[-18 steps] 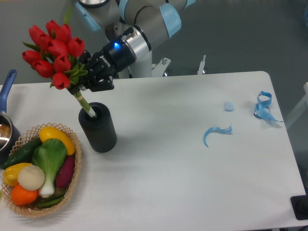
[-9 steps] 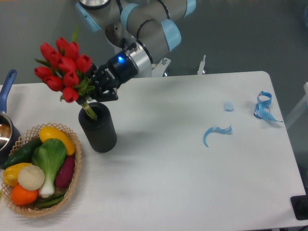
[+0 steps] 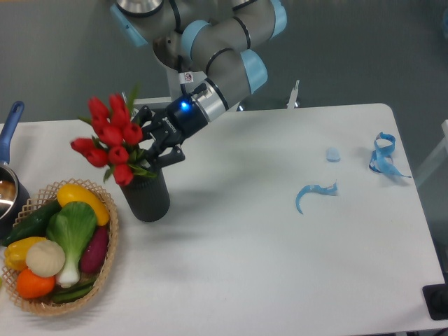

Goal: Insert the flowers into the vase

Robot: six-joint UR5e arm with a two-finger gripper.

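Tulips [image 3: 112, 143] sit right at the mouth of the vase [image 3: 147, 196], a tight cluster of glossy red buds with green leaves fanning out beneath them, the whole bunch leaning toward the basket [image 3: 105, 269]. Stems are hidden below the blooms, so how deep they go into the vase I cannot tell. The vase is a matte black cylinder with faint ribbing, standing upright on the smooth white table [image 3: 280, 266], just beside the basket's rim.

Gripper [image 3: 155, 142], black and blocky, presses in at the far side of the bunch, directly above the vase's mouth, with a blue light glowing on the wrist behind it. Its fingers are buried among leaves and stems; it is opening to let go of the flowers, though the fingertips themselves are hard to make out. The arm behind is rounded grey metal with pale blue caps.

Woven wicker, the basket holds rounded vegetables: a yellow pepper, a pale green leafy one, a white bulb, an orange one, a dark purple one, a cucumber. Beyond the basket at the table's edge, a metal pot [image 3: 8, 192] with a blue handle is cut off by the frame. Well apart from the vase, across the table, lie curled blue ribbon scraps [image 3: 313, 192] and a small pale blue lump [image 3: 333, 155].
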